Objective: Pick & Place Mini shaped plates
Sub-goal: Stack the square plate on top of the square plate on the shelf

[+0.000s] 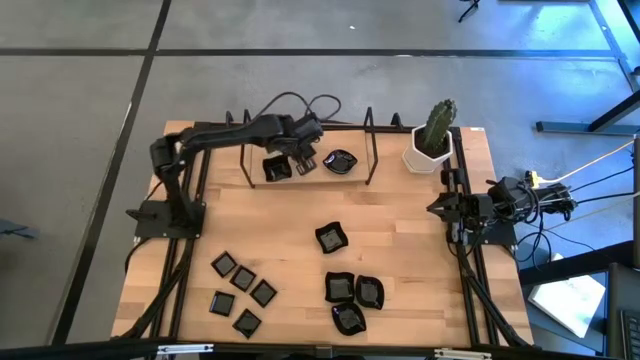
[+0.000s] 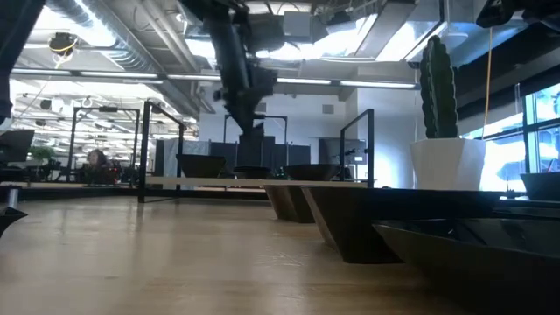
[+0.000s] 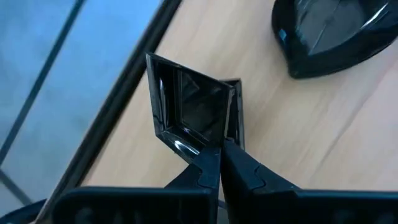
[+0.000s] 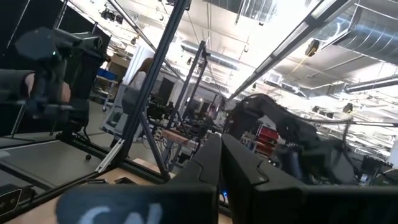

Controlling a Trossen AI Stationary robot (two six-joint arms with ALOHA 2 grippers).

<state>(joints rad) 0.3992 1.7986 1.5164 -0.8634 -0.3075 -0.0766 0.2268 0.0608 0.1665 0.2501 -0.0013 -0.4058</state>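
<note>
High view: wooden table (image 1: pixel 400 240) carries loose mini shaped plates (image 1: pixel 352 290) near the front. Left gripper (image 1: pixel 290 160) at the far edge pinches a raised-rim square plate (image 3: pixel 186 109), tilted on edge, cavity facing the camera. Right gripper (image 4: pixel 221 152), fingers closed and empty, waits at the right side.

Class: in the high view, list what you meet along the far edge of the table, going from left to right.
Square plate pinched by the left end effector → wavy-edged plate → white cactus pot.
</note>
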